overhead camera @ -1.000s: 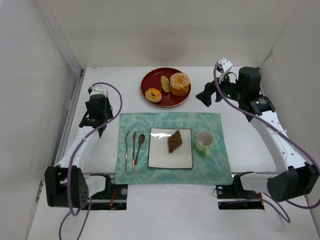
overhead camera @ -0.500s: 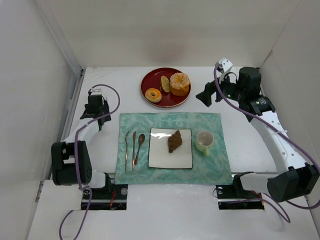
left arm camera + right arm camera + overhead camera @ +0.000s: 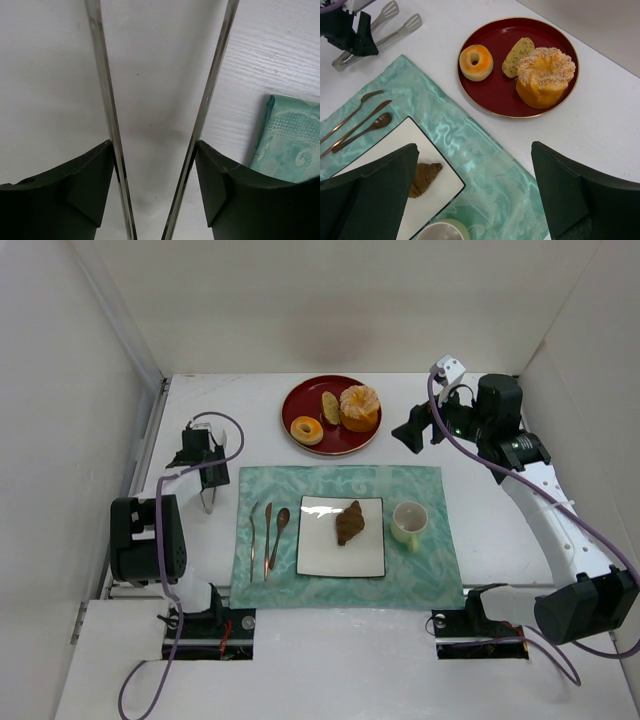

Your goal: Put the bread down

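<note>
Bread [image 3: 350, 523]: a small dark brown croissant-shaped pastry, laid on the white square plate [image 3: 320, 552] right of its middle, one pointed end toward the far side; in the right wrist view it is partly hidden behind a finger.
White square plate: set on the middle of the teal placemat [image 3: 420, 570].
Cup [image 3: 408, 523]: pale, stood upright on the placemat just right of the plate, apart from the bread.
Cutlery [image 3: 267, 535]: three slender dark pieces laid side by side on the left part of the placemat, beside the plate.
Red plate [image 3: 310, 398]: placed on the table [image 3: 475, 540] beyond the placemat; a ring doughnut [image 3: 306, 430], a pale oval bread [image 3: 330, 407] and a crumb-topped bun [image 3: 360, 407] are carried on it.
Left gripper [image 3: 200, 452]: held low, left of the placemat's far-left corner and well apart from the bread.
Left fingers [image 3: 65, 195]: opening, with metal tongs [image 3: 207, 498] between them; each arm of the tongs is pressed against the inside of a finger, and the arms are seen to spread toward their tips.
Tongs: whether they are resting on the table cannot be told.
Right gripper [image 3: 412, 430]: held above the table right of the red plate, turned toward the plates.
Right fingers [image 3: 370, 195]: spread wide, with nothing held between them.
</note>
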### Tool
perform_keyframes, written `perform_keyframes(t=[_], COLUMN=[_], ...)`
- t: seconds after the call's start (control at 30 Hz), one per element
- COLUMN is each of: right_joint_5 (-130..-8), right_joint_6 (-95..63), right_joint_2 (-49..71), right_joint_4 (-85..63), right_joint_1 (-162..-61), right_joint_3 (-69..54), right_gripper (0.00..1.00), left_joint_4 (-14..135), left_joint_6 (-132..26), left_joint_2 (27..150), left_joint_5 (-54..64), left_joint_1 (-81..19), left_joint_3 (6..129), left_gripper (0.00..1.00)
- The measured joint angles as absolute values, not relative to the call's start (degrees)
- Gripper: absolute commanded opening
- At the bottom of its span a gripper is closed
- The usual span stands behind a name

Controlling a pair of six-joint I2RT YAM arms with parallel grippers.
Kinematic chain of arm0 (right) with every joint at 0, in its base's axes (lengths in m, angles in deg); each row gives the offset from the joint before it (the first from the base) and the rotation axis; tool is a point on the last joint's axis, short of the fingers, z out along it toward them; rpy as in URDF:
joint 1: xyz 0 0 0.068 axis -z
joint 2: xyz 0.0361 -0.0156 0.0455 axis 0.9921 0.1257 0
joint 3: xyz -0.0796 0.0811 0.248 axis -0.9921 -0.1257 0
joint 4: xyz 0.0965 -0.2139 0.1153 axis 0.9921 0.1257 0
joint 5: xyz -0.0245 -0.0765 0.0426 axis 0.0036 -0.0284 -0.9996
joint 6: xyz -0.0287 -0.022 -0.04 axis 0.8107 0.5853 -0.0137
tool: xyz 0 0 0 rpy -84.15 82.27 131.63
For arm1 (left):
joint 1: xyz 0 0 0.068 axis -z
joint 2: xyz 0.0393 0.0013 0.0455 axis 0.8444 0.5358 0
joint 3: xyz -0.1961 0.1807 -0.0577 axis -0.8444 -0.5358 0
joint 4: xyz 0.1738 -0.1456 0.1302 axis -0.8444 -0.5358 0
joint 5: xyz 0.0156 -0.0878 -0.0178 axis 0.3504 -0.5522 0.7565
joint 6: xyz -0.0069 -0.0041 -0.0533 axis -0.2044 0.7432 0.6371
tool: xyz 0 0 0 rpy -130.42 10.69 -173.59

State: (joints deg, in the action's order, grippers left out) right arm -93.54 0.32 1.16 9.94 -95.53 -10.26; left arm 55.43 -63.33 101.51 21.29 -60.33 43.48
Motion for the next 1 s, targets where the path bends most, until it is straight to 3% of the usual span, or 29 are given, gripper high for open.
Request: perform_keyframes(t=[0.67, 0.87, 0.93, 1.0], right_joint_5=[-93.54, -93.48, -93.21, -92.8], right_joint_6=[0.32, 0.26, 0.04, -0.2], right_joint_2=[1.16, 1.16, 1.16, 1.16], right_joint_4=[9.94, 9.94, 9.94, 9.96], right_joint_1=[-95.53, -95.53, -95.53, -95.53], right_joint_3=[-10.26, -10.26, -10.26, -10.26], right_gripper=[1.0, 1.0, 1.0, 1.0], left_joint_4=[51.72, 49.31, 49.01, 49.16], left_joint_6=[-62.63, -61.1, -60.29, -59.64], left_joint_2=[105.78, 95.22, 89.43, 83.33], left_joint_5=[18.38, 14.6, 12.26, 10.27], left_joint_1=[-60.83, -60.44, -59.87, -59.15], left_joint_3=[46.26, 46.5, 46.74, 47.37], left_gripper=[0.78, 0.83, 1.0, 1.0])
